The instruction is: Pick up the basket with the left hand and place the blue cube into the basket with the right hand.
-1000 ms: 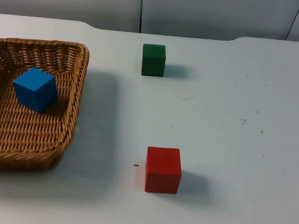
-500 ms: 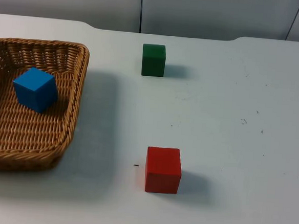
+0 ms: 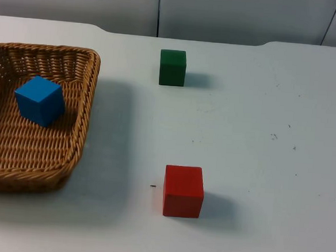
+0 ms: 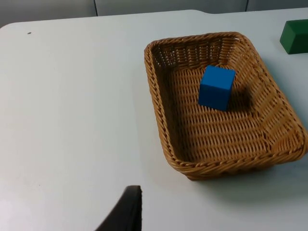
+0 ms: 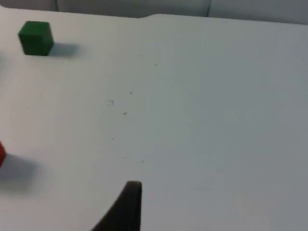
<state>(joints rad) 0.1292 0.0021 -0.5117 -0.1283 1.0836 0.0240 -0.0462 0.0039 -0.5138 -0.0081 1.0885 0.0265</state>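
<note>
- The blue cube lies inside the basket — on the table's left side.
- Green cube and red cube stand apart, on the table.
- Left gripper and right gripper hang above the table — whether open or closed I cannot tell.

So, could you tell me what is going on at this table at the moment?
Nothing is being handled right now. The blue cube already lies inside the wicker basket, which rests on the white table. The left arm waits while the right arm moves: the left gripper hangs above bare table beside the basket, touching nothing, and the right gripper hangs over open table away from the blocks. A green cube and a red cube sit apart on the table, untouched.
</note>
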